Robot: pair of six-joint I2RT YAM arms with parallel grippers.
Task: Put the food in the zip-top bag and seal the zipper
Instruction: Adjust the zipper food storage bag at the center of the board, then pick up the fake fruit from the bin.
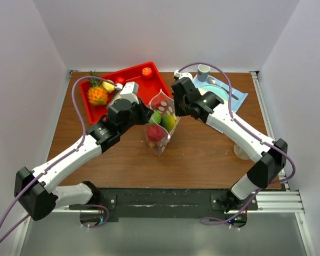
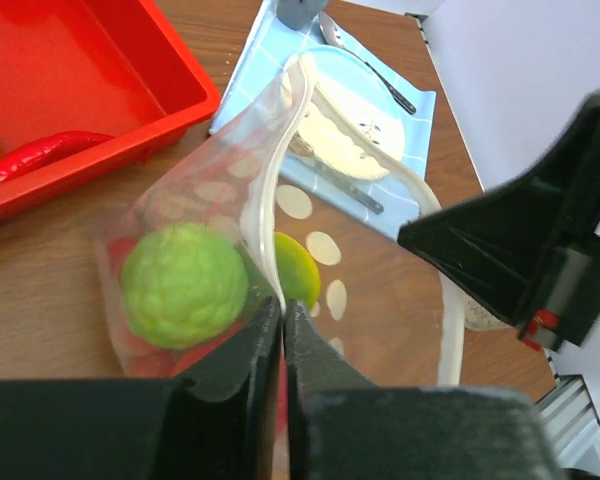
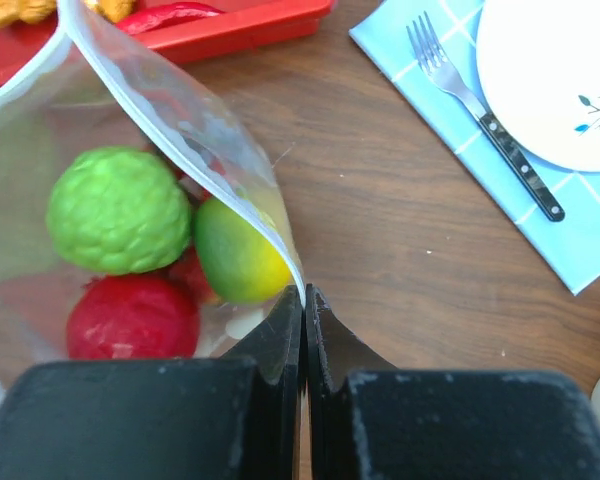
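The zip-top bag (image 1: pixel 161 125) hangs between both grippers over the middle of the table, its mouth open. Inside lies food: a bumpy green fruit (image 3: pixel 118 210), a yellow-green fruit (image 3: pixel 235 250) and a round red fruit (image 3: pixel 130 318). My left gripper (image 2: pixel 282 305) is pinched shut on the zipper (image 2: pixel 263 200) strip at one end of the mouth. My right gripper (image 3: pixel 303 292) is shut on the zipper edge (image 3: pixel 180 140) at the other end. In the top view the left gripper (image 1: pixel 148 114) and right gripper (image 1: pixel 176 109) flank the bag.
A red tray (image 1: pixel 138 74) at the back left holds a small pineapple (image 1: pixel 97 95), a red chilli (image 2: pixel 40 155) and a red fruit (image 1: pixel 147 73). At the back right a blue cloth (image 1: pixel 240 98) carries a plate (image 3: pixel 560 70), a fork (image 3: pixel 480 110) and a cup (image 1: pixel 204 71).
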